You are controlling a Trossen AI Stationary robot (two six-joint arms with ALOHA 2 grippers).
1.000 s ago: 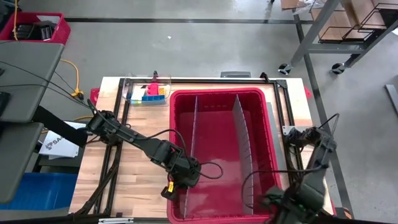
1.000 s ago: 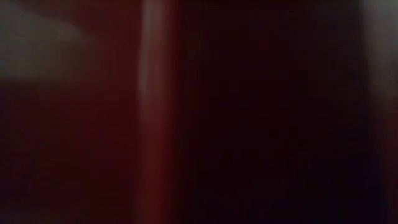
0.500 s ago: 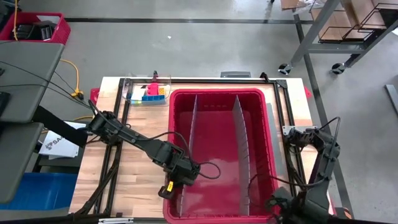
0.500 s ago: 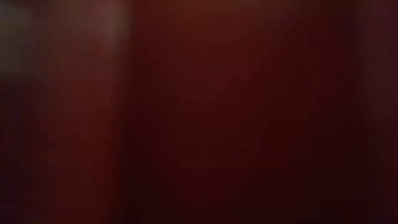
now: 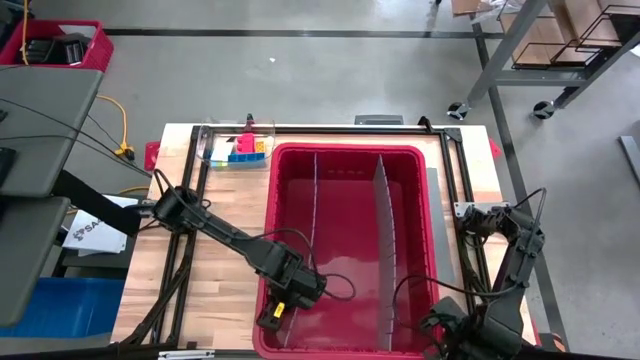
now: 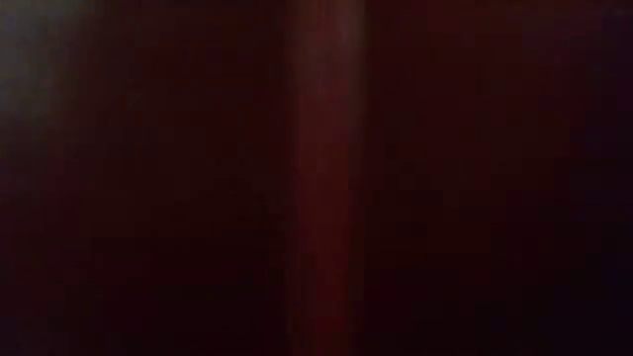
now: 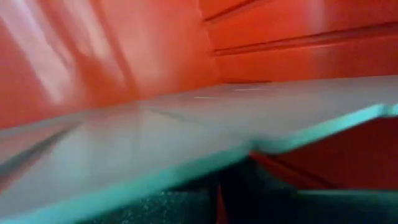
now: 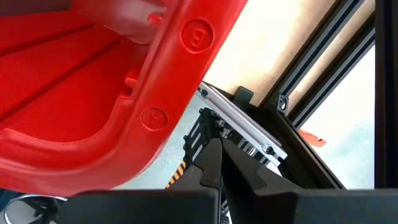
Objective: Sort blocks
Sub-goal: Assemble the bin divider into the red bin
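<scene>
Red plastic fills most of the counter (image 5: 225, 270): the bin (image 5: 345, 155) with two grey dividers (image 5: 385, 240). The blocks (image 5: 245, 150) lie in a clear tray by the bin's far left corner, well away from both arms. The left gripper (image 5: 285, 300) is inside the bin's near left compartment, fingers clenched, with a divider edge right before its camera; whether it pinches the sheet I cannot tell. The right gripper (image 8: 214, 180) is above and just beside the bin's near right corner, fingers clenched, holding nothing visible. Judging by this, the bin is being positioned; keep moves slow and level so the dividers stay slotted.
</scene>
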